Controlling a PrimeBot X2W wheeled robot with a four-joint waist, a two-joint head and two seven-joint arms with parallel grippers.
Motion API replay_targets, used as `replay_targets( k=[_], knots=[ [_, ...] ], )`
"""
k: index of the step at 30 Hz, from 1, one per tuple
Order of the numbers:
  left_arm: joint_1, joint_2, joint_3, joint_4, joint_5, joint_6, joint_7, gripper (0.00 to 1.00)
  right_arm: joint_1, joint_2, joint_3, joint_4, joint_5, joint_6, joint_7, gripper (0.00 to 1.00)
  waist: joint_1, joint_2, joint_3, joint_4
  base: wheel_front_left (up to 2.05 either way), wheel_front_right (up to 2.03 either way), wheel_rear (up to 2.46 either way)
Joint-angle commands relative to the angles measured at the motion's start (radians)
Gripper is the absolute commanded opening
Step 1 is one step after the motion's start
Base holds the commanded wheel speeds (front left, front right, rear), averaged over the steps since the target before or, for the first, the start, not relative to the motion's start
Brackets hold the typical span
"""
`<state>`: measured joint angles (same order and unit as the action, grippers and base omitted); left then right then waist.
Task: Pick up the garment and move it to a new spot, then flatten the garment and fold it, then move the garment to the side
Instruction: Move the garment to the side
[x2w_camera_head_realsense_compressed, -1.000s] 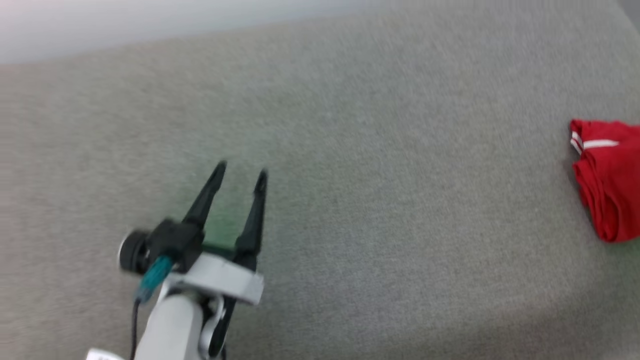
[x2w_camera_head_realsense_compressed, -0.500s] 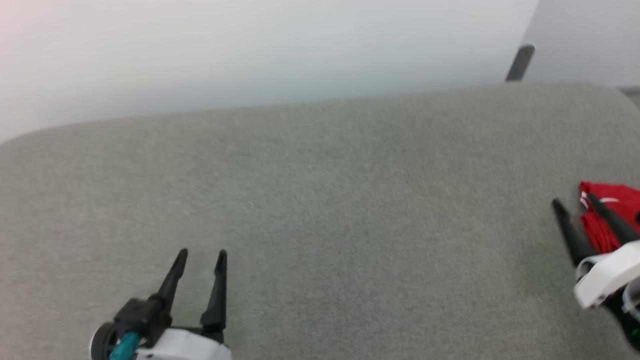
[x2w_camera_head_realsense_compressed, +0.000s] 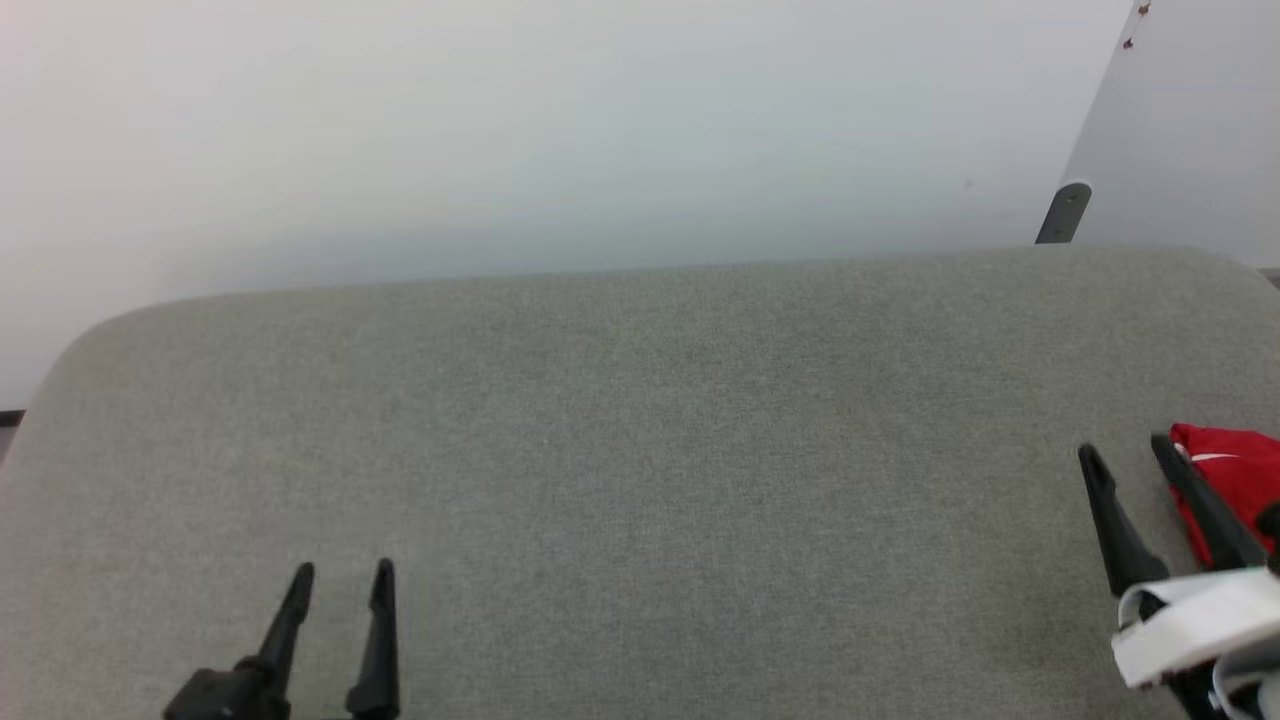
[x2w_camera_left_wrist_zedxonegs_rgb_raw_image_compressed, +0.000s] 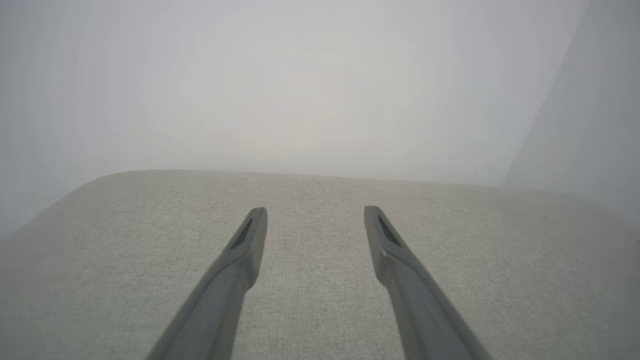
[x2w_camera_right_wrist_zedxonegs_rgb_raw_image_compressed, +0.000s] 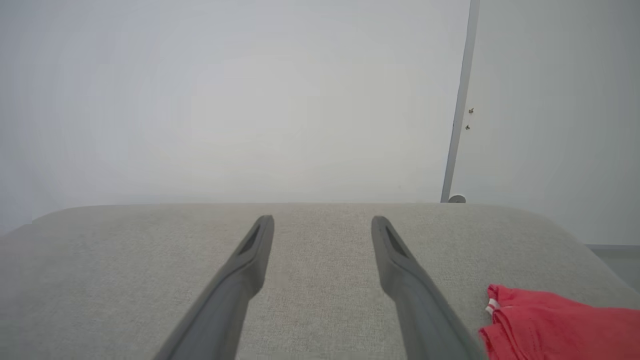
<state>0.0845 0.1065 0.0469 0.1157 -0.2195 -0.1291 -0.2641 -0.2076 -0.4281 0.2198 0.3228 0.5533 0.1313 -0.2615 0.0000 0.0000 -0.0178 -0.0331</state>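
The garment (x2w_camera_head_realsense_compressed: 1238, 480) is a folded red bundle with a white stripe, lying at the far right of the grey table (x2w_camera_head_realsense_compressed: 640, 420); the right wrist view has the garment (x2w_camera_right_wrist_zedxonegs_rgb_raw_image_compressed: 555, 327) at its lower right. My right gripper (x2w_camera_head_realsense_compressed: 1123, 450) stands open just left of it, its right finger overlapping the red cloth's edge in the head view. In the right wrist view that gripper (x2w_camera_right_wrist_zedxonegs_rgb_raw_image_compressed: 322, 219) holds nothing. My left gripper (x2w_camera_head_realsense_compressed: 343, 572) is open and empty at the lower left, far from the garment, and its own view has the gripper (x2w_camera_left_wrist_zedxonegs_rgb_raw_image_compressed: 315, 210) over bare grey fabric.
A pale wall (x2w_camera_head_realsense_compressed: 560, 130) rises behind the table's far edge. A grey post (x2w_camera_head_realsense_compressed: 1063, 212) and a lighter panel (x2w_camera_head_realsense_compressed: 1190, 130) stand at the back right. The table's rounded corners sit at the far left and far right.
The camera tilted up, so the table slid down the picture and more wall shows. The right gripper came into view beside the garment. Both grippers stay open.
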Motion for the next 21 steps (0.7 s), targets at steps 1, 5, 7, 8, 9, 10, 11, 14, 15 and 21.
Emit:
replay_targets(
  k=[1,5,7,8,9,10,11,14,15,21],
  knots=[
    [0.013,-0.002,0.01,-0.009,-0.006,-0.002,0.001,1.0,0.033,0.014,-0.025,-0.022,-0.015,-0.001,-0.004,1.0,0.0,0.0,-0.005,0.001,0.0,0.0,0.0],
    [0.038,-0.001,0.019,-0.027,-0.006,-0.002,0.001,1.0,0.111,0.045,-0.077,-0.067,-0.044,-0.001,-0.004,1.0,0.0,0.0,-0.012,0.003,0.0,0.0,0.0],
    [0.054,-0.001,0.024,-0.036,-0.004,-0.002,0.001,1.0,0.144,0.054,-0.095,-0.084,-0.055,-0.001,-0.004,1.0,0.0,0.0,-0.016,0.004,0.0,0.0,0.0],
    [0.063,-0.001,0.026,-0.04,-0.004,-0.002,0.001,1.0,0.162,0.059,-0.105,-0.089,-0.057,-0.001,-0.004,1.0,0.0,0.0,-0.018,0.005,0.0,0.0,0.0],
    [0.073,0.0,0.028,-0.044,-0.004,-0.002,0.001,1.0,0.177,0.065,-0.113,-0.096,-0.061,-0.001,-0.004,1.0,0.0,0.0,-0.021,0.007,0.0,0.0,0.0],
    [0.084,0.0,0.032,-0.049,-0.004,-0.002,0.001,1.0,0.192,0.07,-0.122,-0.104,-0.066,-0.001,-0.004,1.0,0.0,0.0,-0.025,0.008,0.0,0.0,0.0],
    [0.094,-0.001,0.037,-0.054,-0.005,-0.003,0.001,1.0,0.206,0.075,-0.131,-0.112,-0.07,-0.001,-0.004,1.0,0.0,0.0,-0.028,0.008,0.0,0.0,0.0],
    [0.125,-0.005,0.052,-0.076,-0.006,-0.003,0.001,1.0,0.244,0.085,-0.163,-0.141,-0.083,-0.001,0.004,1.0,0.0,0.0,-0.031,0.011,0.0,0.0,0.0],
    [0.136,-0.006,0.057,-0.084,-0.003,-0.003,0.001,1.0,0.256,0.091,-0.174,-0.152,-0.085,-0.001,0.007,1.0,0.0,0.0,-0.032,0.013,0.0,0.0,0.0],
    [0.172,-0.017,0.073,-0.124,0.001,-0.003,0.001,1.0,0.304,0.12,-0.229,-0.214,-0.111,-0.001,0.031,1.0,0.0,0.0,-0.029,0.02,0.0,0.0,0.0]
  ],
)
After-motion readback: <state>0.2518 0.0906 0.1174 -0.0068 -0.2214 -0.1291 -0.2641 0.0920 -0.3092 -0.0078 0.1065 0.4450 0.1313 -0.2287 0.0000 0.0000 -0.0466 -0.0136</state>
